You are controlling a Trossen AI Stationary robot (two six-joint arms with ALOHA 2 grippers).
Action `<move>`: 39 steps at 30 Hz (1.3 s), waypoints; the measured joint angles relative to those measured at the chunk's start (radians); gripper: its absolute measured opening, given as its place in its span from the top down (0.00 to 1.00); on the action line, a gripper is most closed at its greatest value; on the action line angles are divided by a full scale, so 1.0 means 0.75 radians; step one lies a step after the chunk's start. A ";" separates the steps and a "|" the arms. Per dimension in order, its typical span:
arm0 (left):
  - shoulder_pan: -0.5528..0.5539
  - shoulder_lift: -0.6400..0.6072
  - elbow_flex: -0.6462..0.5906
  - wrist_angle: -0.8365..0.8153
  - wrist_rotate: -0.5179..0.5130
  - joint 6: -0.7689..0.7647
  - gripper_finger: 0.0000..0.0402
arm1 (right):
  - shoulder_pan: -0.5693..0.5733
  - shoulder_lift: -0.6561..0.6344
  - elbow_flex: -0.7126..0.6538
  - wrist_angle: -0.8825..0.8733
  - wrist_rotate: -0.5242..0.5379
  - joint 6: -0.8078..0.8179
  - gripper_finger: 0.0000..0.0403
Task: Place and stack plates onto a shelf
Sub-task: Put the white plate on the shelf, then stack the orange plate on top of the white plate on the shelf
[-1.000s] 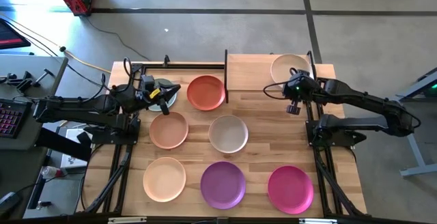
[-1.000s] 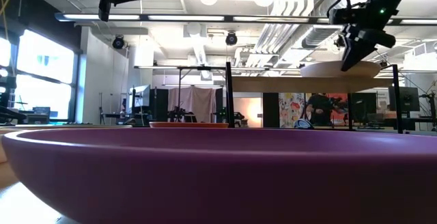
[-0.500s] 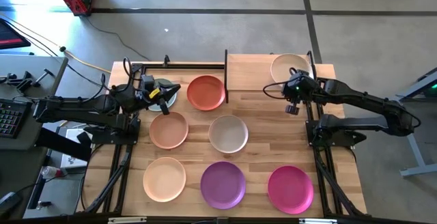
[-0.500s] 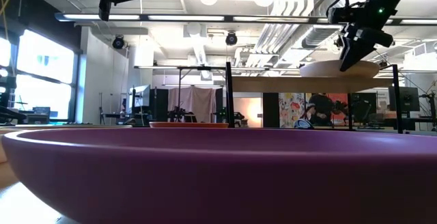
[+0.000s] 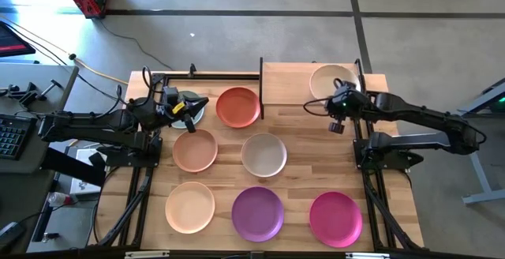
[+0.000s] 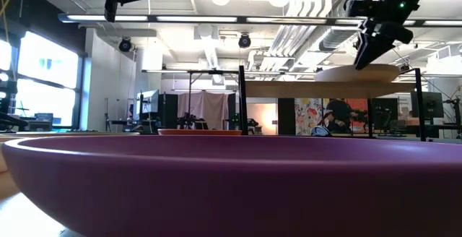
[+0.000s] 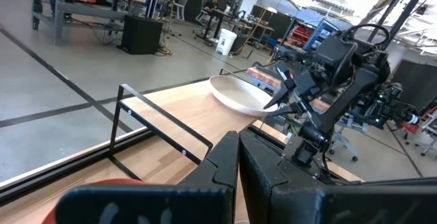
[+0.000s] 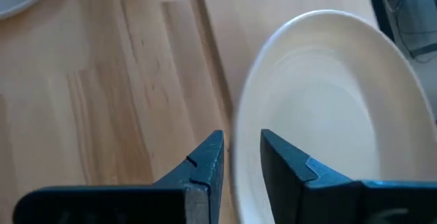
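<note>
A cream-white plate [image 5: 331, 78] is seen lying flat on the right part of the light-wood shelf [image 5: 288, 83]. On the tabletop, a terracotta plate [image 5: 237, 106] is set just left of the shelf, beside a sage green plate [image 5: 192, 109] that is largely hidden. Tan [image 5: 194, 150], off-white [image 5: 263, 155], pale peach [image 5: 189, 207], purple [image 5: 258, 213] and magenta [image 5: 335, 219] plates are laid apart, upright.

The wooden table [image 5: 300, 172] carries seven plates: a green plate [image 5: 192, 110] and a terracotta plate [image 5: 237, 106] at the back, a tan plate [image 5: 194, 149] and an off-white plate [image 5: 263, 154] in the middle, a peach plate [image 5: 189, 206], a purple plate [image 5: 257, 212] and a magenta plate [image 5: 335, 219] in front. The raised shelf [image 5: 288, 83] carries one cream plate [image 5: 330, 77].
</note>
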 joint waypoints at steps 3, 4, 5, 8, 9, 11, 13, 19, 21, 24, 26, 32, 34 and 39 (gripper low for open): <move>0.000 0.000 0.000 0.000 0.000 0.001 0.99 | 0.000 0.000 0.031 -0.001 0.025 0.000 0.82; 0.000 0.000 0.000 0.000 0.000 0.001 0.99 | 0.000 0.000 0.044 -0.006 0.026 0.000 0.82; 0.000 0.000 0.000 0.000 0.000 0.001 0.99 | 0.000 0.000 0.060 -0.007 0.024 0.006 0.82; 0.000 0.000 0.000 0.000 0.000 -0.016 0.99 | 0.001 0.000 0.123 -0.007 0.010 0.052 0.82; 0.000 0.000 0.000 0.000 0.000 -0.032 0.99 | 0.001 0.000 0.146 -0.010 -0.004 0.068 0.82; 0.000 0.000 0.000 -0.001 0.000 -0.061 0.99 | 0.001 0.000 0.201 -0.027 -0.034 0.110 0.82; -0.001 0.000 0.000 -0.001 0.008 -0.087 0.99 | 0.001 0.000 0.257 -0.047 -0.072 0.161 0.82; -0.007 0.042 0.001 -0.015 0.120 -0.156 0.99 | 0.001 0.000 0.403 -0.065 -0.283 0.334 0.82; -0.007 0.073 0.001 -0.041 0.117 -0.197 0.99 | 0.001 0.000 0.438 -0.065 -0.351 0.393 0.82; -0.007 0.143 0.001 -0.098 0.109 -0.253 0.99 | 0.001 0.000 0.472 -0.064 -0.444 0.461 0.82; -0.007 0.195 0.001 -0.130 0.114 -0.293 0.99 | 0.002 0.000 0.479 -0.064 -0.480 0.497 0.82; -0.012 0.325 0.001 -0.278 0.269 -0.590 0.99 | 0.002 0.000 0.479 -0.066 -0.483 0.572 0.82; -0.027 0.370 0.001 -0.334 0.368 -0.688 0.99 | 0.002 0.000 0.479 -0.066 -0.483 0.592 0.82; -0.085 0.488 0.001 -0.394 0.488 -0.854 0.99 | 0.002 0.000 0.479 -0.067 -0.483 0.598 0.82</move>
